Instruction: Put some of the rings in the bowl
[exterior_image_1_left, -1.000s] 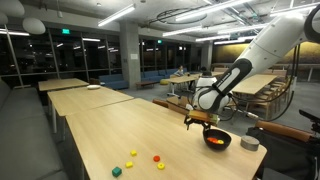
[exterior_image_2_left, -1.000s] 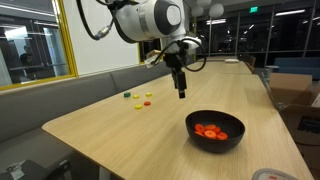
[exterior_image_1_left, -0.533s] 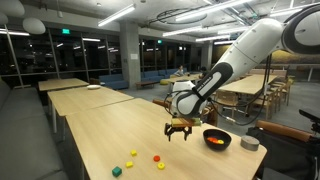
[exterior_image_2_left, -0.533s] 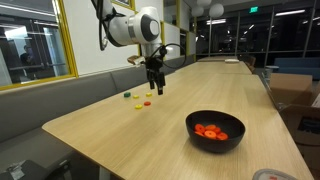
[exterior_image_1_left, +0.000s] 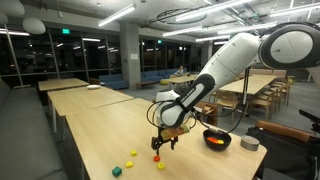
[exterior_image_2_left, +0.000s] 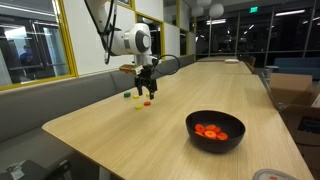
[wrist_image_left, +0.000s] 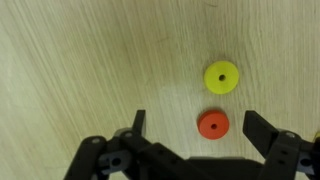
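In an exterior view: I'm holding jaws low over loose rings (exterior_image_1_left: 158, 158) on worktop (exterior_image_1_left: 95, 125); bowl (exterior_image_1_left: 217, 146) sitting well apart.
In an exterior view: bowl (exterior_image_2_left: 214, 147) showing orange rings (exterior_image_2_left: 210, 131) inside.
Wrist view: jaws standing wide open, gripping nothing; red ring (wrist_image_left: 212, 124) lying between them, yellow ring (wrist_image_left: 222, 76) just beyond.

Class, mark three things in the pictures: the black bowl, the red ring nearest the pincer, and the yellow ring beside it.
black bowl (exterior_image_2_left: 214, 146), in an exterior view, on its outer front wall.
red ring (wrist_image_left: 205, 125), wrist view, on its flat face.
yellow ring (wrist_image_left: 215, 77), wrist view, on its flat face.
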